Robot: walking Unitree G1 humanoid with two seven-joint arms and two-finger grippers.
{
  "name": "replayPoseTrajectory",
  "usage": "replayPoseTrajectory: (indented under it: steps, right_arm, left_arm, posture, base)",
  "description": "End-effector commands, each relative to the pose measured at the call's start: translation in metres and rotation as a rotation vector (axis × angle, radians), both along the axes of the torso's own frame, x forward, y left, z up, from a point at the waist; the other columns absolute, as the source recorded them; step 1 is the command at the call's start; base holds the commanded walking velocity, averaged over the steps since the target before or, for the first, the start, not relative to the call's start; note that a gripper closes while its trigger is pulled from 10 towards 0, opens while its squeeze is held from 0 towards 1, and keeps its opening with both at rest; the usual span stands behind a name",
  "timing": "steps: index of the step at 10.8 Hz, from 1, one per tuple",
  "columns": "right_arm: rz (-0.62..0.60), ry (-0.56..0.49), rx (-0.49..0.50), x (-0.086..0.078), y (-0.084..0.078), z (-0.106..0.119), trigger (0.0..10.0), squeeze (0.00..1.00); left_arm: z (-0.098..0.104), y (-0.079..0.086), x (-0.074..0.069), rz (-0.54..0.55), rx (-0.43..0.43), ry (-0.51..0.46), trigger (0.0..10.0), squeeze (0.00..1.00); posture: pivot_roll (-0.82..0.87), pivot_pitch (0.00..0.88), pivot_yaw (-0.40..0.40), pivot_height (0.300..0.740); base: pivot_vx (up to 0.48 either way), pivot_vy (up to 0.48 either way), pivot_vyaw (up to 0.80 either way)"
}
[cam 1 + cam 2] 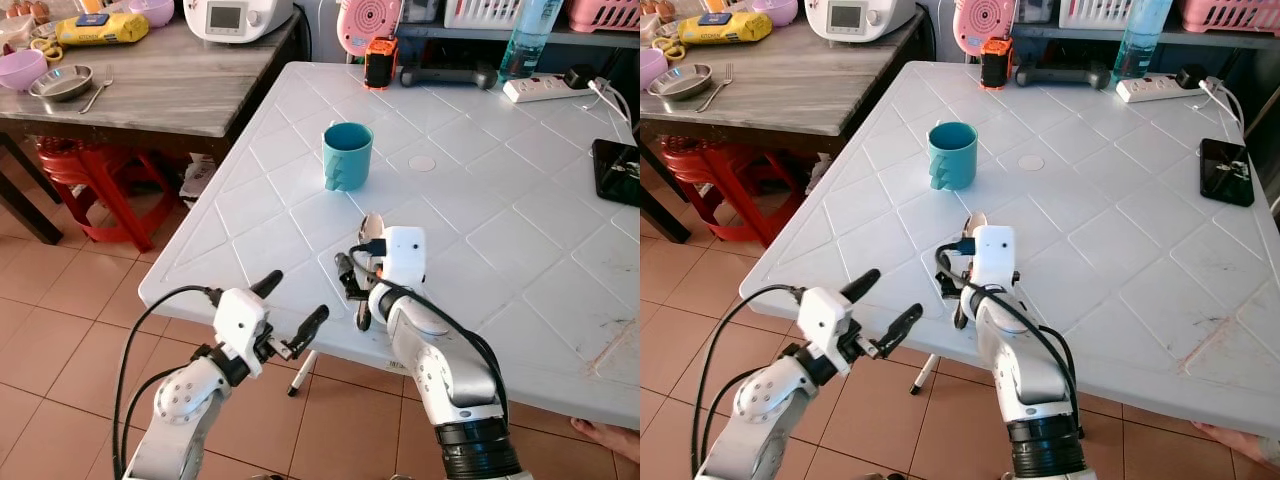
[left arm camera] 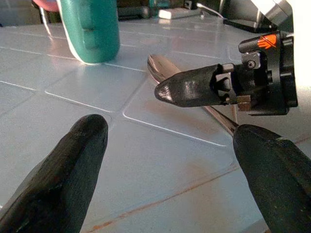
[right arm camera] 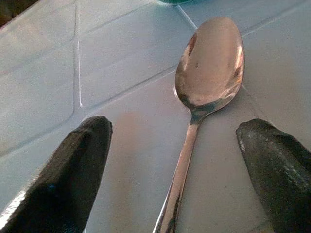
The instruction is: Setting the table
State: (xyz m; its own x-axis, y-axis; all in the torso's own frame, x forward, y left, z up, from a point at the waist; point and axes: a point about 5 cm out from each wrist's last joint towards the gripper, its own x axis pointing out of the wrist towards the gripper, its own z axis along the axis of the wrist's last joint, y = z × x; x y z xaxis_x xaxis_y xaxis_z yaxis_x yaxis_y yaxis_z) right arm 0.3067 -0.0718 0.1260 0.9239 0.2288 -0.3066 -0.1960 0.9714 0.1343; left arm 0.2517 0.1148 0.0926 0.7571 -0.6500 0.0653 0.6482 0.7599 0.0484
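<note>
On white table (image 1: 520, 230), spoon (image 3: 206, 80) lies flat near front edge, just below teal mug (image 1: 346, 155). Right gripper (image 3: 180, 160) open, fingers astride handle w/o touching. Left gripper (image 1: 290, 315) open off edge. Risk: thin handle skids or flips when pinched, maybe off table.

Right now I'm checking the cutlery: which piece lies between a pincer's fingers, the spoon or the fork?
The spoon on the white table, between the right pincer's open fingers. The fork lies on the grey table.
</note>
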Motion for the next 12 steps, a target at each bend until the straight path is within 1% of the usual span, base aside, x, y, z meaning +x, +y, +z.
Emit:
replayPoseTrajectory:
  steps: [1, 2, 3, 4, 5, 6, 7, 9, 10, 12]
  right_arm:
    - [0.028, 0.158, -0.057, -0.012, 0.0, -0.032, 9.7, 0.0]
    - [0.052, 0.163, -0.033, -0.012, -0.004, -0.032, 10.0, 0.0]
    - [0.046, 0.191, 0.017, -0.013, -0.009, -0.035, 10.0, 0.0]
    - [0.008, 0.211, 0.024, -0.014, -0.013, -0.038, 10.0, 0.0]
    - [-0.026, 0.234, -0.009, -0.016, -0.019, -0.044, 10.0, 0.0]
    - [-0.064, 0.223, -0.038, -0.014, -0.023, -0.044, 0.0, 0.0]
    - [-0.11, 0.228, -0.019, -0.013, -0.028, -0.048, 0.0, 0.0]
    - [-0.129, 0.228, -0.082, -0.012, -0.031, -0.051, 0.0, 0.0]
    - [-0.156, 0.221, -0.067, -0.011, -0.032, -0.05, 0.0, 0.0]
    - [-0.176, 0.26, -0.019, -0.011, -0.032, -0.05, 0.0, 0.0]
  left_arm:
    - [-0.005, 0.001, 0.0, -0.007, 0.016, 0.022, 10.0, 0.0]
    - [-0.007, 0.0, 0.0, -0.015, 0.019, 0.033, 10.0, 0.0]
    - [-0.007, -0.001, 0.001, -0.016, 0.018, 0.035, 10.0, 0.0]
    - [-0.008, -0.001, 0.003, -0.019, 0.019, 0.038, 10.0, 0.0]
    - [-0.009, 0.0, 0.004, -0.022, 0.02, 0.041, 10.0, 0.0]
    - [-0.009, 0.0, 0.005, -0.025, 0.021, 0.042, 10.0, 0.0]
    - [-0.01, -0.001, 0.005, -0.031, 0.025, 0.043, 10.0, 0.0]
    - [-0.01, 0.0, 0.007, -0.034, 0.031, 0.041, 10.0, 0.0]
    - [-0.008, -0.001, 0.01, -0.027, 0.026, 0.03, 10.0, 0.0]
    - [-0.007, -0.002, 0.012, -0.021, 0.025, 0.025, 10.0, 0.0]
  posture:
    - [-0.04, 0.135, 0.1, 0.74]
    - [-0.05, 0.131, 0.105, 0.74]
    - [-0.05, 0.129, 0.11, 0.74]
    - [-0.05, 0.129, 0.114, 0.74]
    - [-0.05, 0.128, 0.121, 0.74]
    - [-0.05, 0.127, 0.125, 0.74]
    - [-0.05, 0.127, 0.132, 0.74]
    - [-0.06, 0.124, 0.134, 0.74]
    - [-0.07, 0.124, 0.132, 0.74]
    - [-0.07, 0.124, 0.131, 0.74]
  base:
    - [0.0, 0.0, 0.0]
    - [0.0, 0.0, 0.0]
    - [0.0, 0.0, 0.0]
    - [0.0, 0.0, 0.0]
    - [0.0, 0.0, 0.0]
    - [0.0, 0.0, 0.0]
    - [0.0, 0.0, 0.0]
    - [0.0, 0.0, 0.0]
    - [0.0, 0.0, 0.0]
    - [0.0, 0.0, 0.0]
